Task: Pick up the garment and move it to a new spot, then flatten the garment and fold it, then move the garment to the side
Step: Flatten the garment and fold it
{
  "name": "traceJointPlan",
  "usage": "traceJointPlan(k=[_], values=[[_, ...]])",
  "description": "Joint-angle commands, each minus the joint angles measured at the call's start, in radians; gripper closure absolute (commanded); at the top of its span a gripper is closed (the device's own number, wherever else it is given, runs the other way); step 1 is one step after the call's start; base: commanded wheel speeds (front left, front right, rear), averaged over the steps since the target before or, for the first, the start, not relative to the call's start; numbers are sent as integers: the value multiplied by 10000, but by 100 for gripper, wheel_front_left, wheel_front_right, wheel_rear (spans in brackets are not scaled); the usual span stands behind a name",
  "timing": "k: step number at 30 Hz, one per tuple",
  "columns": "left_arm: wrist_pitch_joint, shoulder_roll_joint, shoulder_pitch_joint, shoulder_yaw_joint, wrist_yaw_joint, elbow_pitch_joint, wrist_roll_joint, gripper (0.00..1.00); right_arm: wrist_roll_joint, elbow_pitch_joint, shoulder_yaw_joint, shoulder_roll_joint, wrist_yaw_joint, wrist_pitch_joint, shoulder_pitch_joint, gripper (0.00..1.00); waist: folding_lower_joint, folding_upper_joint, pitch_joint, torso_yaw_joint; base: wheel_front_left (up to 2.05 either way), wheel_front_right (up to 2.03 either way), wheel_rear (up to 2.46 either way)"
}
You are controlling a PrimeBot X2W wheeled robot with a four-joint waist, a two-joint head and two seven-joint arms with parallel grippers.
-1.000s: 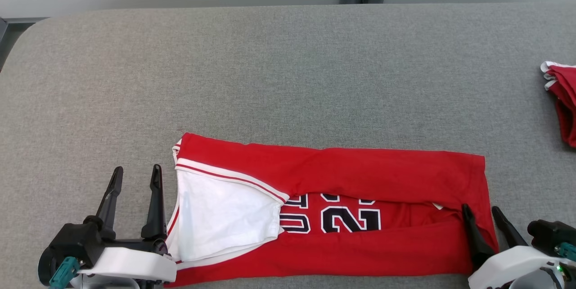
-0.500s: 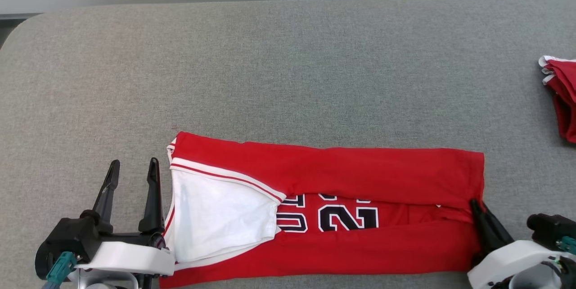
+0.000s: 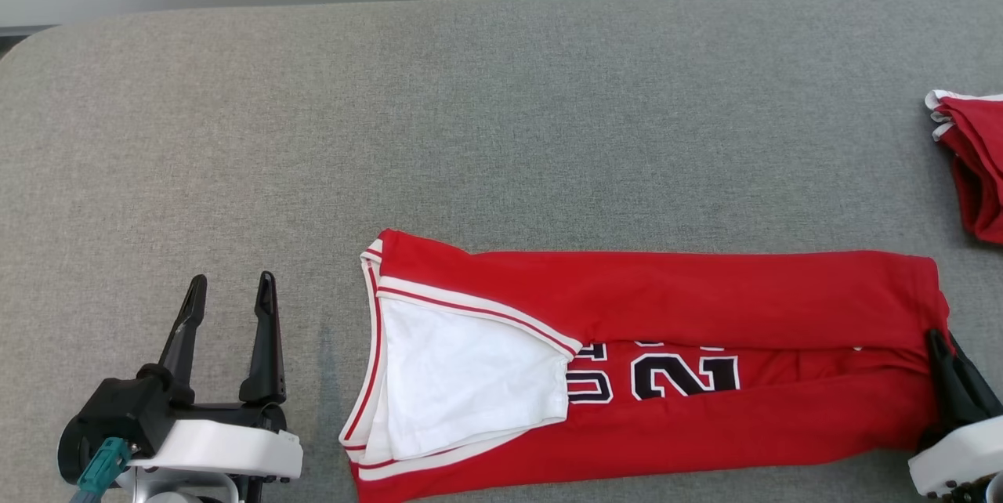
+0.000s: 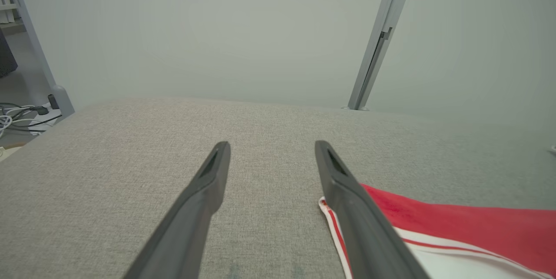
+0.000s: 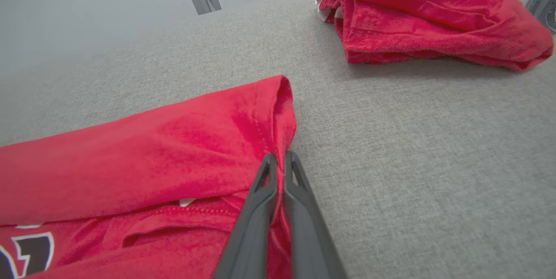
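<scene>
Red folded jersey [image 3: 705,291] | long axis ran left from right gripper [image 5: 280,158], clamped on its hem end | left gripper [image 3: 233,280] agape (its neck end nearby, untouched)

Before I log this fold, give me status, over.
Left gripper open, off the cloth. Right gripper shut on jersey hem. Folded lengthwise, flat. Second red garment apart.

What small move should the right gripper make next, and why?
The right gripper is shut on the hem end of the jersey, which lies folded lengthwise; the left gripper stands open, apart from it. So probably lift that end slightly and carry it toward the opposite end.
</scene>
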Motion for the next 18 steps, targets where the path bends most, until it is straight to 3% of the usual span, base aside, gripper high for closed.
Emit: traceJointPlan(k=[1,12,18], values=[[-45,62,-144,45,10,-12,12,0,0,-230,-45,-81,-12,62,32,100,0,-1,-24,-5,0,0,0],[-40,32,85,6,65,-54,8,0,-344,-4630,1199,781,-11,2196,82,100,0,-1,-409,-135,0,0,0],[-3,25,-33,-104,1,-33,-4,0,-232,-5322,2473,1430,-11,2803,-556,100,0,-1,-500,6,0,0,0]])
